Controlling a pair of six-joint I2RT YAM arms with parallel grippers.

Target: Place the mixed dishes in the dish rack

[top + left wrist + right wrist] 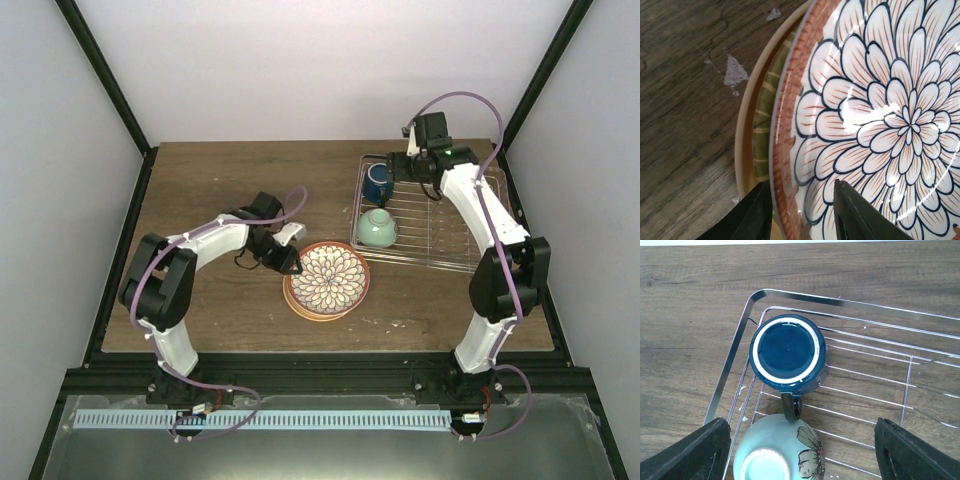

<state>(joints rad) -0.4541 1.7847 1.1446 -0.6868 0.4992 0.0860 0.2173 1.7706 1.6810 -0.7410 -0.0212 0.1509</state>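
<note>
Left wrist view has the flower-petal plate (880,125) on top of a stack, with a green plate (762,125) and a pale tan rim (742,150) showing beneath it at 9 o'clock. The left tool (802,215) straddles the top plate's terracotta rim at 8 o'clock, jaws apart, one finger outside the rim and one over the petals. From the top external camera, that stack (327,277) sits on the worktop (220,180) near its middle, with the left tool (285,258) at its 10 o'clock.

The dish rack (440,230) lies at the worktop's 2 o'clock. The dark blue mug (787,352) stands in the rack's 10 o'clock corner, with the mint-green bowl (777,455) at its 6 o'clock, foot ring up, by the mug's handle. The right tool (800,440) hangs above them, spread wide and holding nothing.
</note>
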